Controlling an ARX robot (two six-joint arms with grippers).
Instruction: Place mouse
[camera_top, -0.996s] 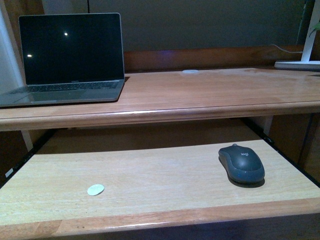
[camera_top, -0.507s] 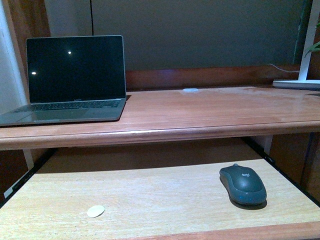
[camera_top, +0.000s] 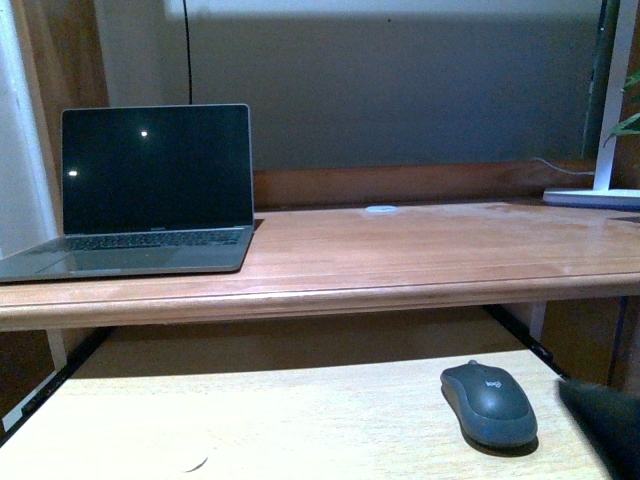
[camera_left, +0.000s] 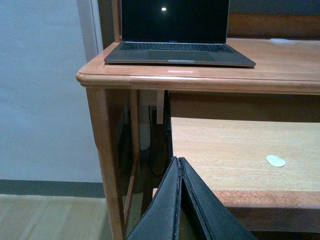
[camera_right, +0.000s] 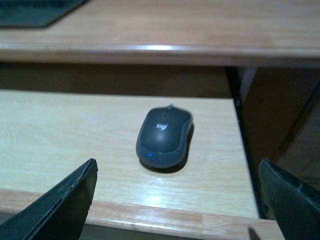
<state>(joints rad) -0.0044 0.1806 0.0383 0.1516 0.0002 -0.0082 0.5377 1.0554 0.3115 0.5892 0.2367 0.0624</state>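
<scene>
The mouse (camera_top: 490, 403) lies flat on the right part of the pull-out shelf (camera_top: 280, 425), below the desk top (camera_top: 420, 250) and close to the shelf's right edge. Its long axis runs near to far, turned slightly so that the far end leans left. The scroll wheel end points away, toward the back of the desk, and the rounded palm end faces the robot. The pale logo sits on the back of the mouse behind the wheel. In the right wrist view a small blue light shows at the near end of the mouse (camera_right: 165, 137).

The right gripper (camera_right: 177, 161) is spread wide and holds nothing. Its two dark fingers (camera_right: 65, 205) stand well apart, on the near side of the mouse, and do not touch it. In the front view a dark part of this gripper (camera_top: 605, 425) shows at the near right corner, just right of the mouse and apart from it.

The left gripper (camera_left: 179, 162) is closed, its fingers (camera_left: 165, 205) pressed flat together with nothing between them. It hangs near the desk's left leg (camera_left: 105, 150), off the near left corner of the shelf.

An open laptop (camera_top: 150, 190) with a dark screen sits on the left of the desk top. A small pale disc (camera_left: 275, 160) lies on the left part of the shelf. A white lamp base (camera_top: 595, 198) rests at the far right.
</scene>
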